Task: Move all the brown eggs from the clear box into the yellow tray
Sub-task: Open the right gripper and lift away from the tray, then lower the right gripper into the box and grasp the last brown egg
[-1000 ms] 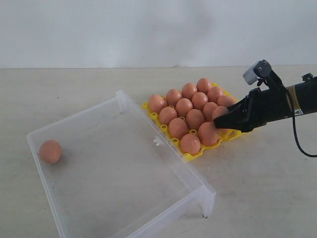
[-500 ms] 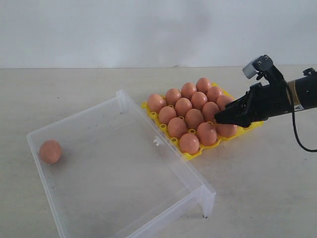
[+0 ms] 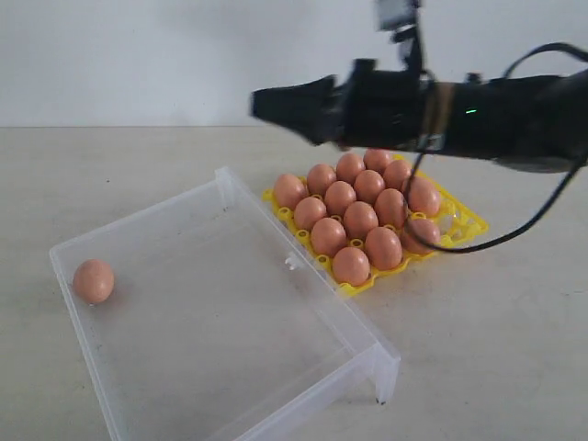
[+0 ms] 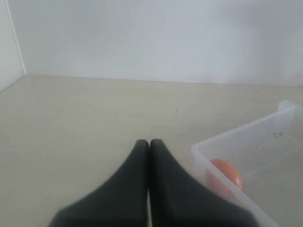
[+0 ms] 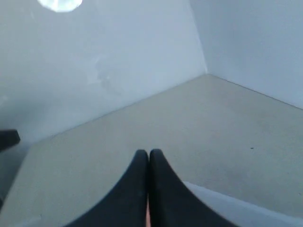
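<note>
Tray [image 3: 464, 220] nearly full; one egg [image 3: 93, 280] lies in the box [image 3: 147, 216], well apart from the clenched, empty right claw [image 3: 260, 103].

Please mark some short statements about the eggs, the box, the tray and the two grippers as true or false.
1. Exactly one brown egg lies in the clear box. True.
2. The yellow tray stands inside the box. False: it stands beside the box, on the table.
3. The right gripper touches the egg in the box. False: it hangs in the air, far from that egg.
4. The left gripper is shut. True.
</note>
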{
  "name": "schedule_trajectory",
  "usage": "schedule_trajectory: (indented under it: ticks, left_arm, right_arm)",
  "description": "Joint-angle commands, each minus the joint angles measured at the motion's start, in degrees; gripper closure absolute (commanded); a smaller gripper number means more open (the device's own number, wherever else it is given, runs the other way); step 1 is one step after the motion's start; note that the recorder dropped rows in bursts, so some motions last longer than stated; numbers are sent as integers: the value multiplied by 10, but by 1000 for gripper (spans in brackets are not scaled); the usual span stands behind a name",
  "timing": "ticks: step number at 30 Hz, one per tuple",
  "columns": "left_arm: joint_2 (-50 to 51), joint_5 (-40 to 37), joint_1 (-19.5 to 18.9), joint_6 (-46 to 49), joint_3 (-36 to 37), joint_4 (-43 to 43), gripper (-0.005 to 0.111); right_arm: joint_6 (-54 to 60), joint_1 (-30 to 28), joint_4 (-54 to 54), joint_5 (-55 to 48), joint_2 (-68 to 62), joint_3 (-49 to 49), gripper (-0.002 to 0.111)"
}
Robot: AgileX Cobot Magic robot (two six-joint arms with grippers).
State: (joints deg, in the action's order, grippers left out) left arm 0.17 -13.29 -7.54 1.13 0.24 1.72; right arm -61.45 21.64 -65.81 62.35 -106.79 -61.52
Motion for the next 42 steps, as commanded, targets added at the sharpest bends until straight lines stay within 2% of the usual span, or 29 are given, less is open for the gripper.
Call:
schedule_trajectory:
  ticks: [1,2,4,5,7,9,12,13,15,17,20,22,26,27,29,35,42]
  left_arm:
    - [-2,0,2,0,-2,3,111]
    - [-2,0,2,0,-2,3,111]
    - [-2,0,2,0,-2,3,111]
    - [-2,0,2,0,-2,3,111]
    - [-2,0,2,0,-2,3,111]
    - [-2,0,2,0,-2,3,111]
    - [-2,0,2,0,-2,3,111]
    - [-2,0,2,0,-2,3,111]
    - [-2,0,2,0,-2,3,111]
    - [-2,0,2,0,-2,3,111]
    - [-2,0,2,0,-2,3,111]
    - [-2,0,2,0,-2,3,111]
    - [-2,0,2,0,-2,3,111]
    - [-2,0,2,0,-2,3,111]
    - [-2,0,2,0,-2,3,111]
    - [-2,0,2,0,-2,3,111]
    - [-2,0,2,0,-2,3,111]
  right_arm:
    - [148,177,90,-297,-30,-54,108]
    - [116,216,98,-459,-47,-92,108]
    - [66,271,97,-669,-89,-179,109]
    - [77,291,104,-741,-111,-220,109]
    - [160,315,160,-800,-142,-287,109]
    - [308,321,316,-837,-165,-355,109]
    - [650,303,698,-975,-215,-485,109]
    - [718,292,815,-1051,-235,-533,109]
    - [792,263,956,-1191,-288,-625,109]
    - [794,241,1003,-1254,-329,-692,108]
    - [783,228,1013,-1283,-371,-765,100]
    - [783,223,1016,-1281,-387,-792,87]
    - [750,223,1011,-1241,-391,-800,47]
    - [738,223,1011,-1231,-391,-800,43]
    - [718,223,1004,-1212,-395,-800,43]
    - [663,223,970,-1217,-418,-800,54]
    - [665,223,995,-1223,-439,-800,53]
